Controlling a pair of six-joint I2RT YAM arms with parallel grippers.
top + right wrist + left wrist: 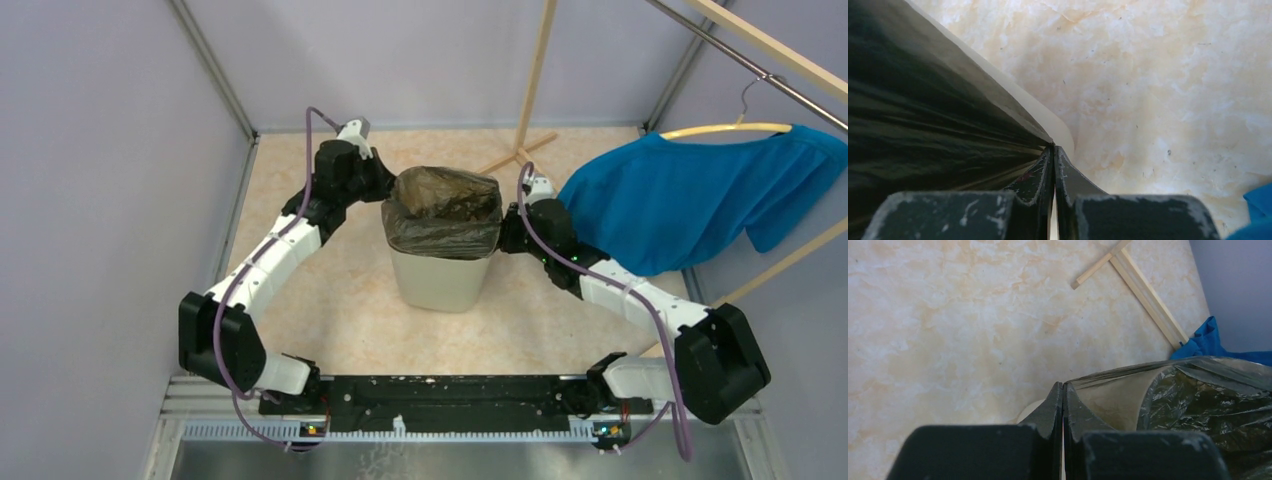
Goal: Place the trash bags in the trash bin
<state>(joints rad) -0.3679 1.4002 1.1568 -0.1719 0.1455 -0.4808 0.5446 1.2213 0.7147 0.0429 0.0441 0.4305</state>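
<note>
The cream-beige trash bin (440,280) stands in the middle of the floor. The dark grey-brown trash bag (443,215) is stretched over its rim, its mouth open and hanging down the upper sides. My left gripper (385,183) is shut on the bag's edge at the bin's left rim; in the left wrist view the gripper (1063,386) pinches the taut film (1198,395). My right gripper (507,232) is shut on the bag's edge at the right rim; in the right wrist view the gripper (1053,147) holds the bag (923,125) beside the bin's rim (1048,120).
A blue cloth garment (690,195) hangs on a hanger from a wooden rack at the right. The rack's wooden pole and foot (525,130) stand just behind the bin. Grey walls close in the left, back and right.
</note>
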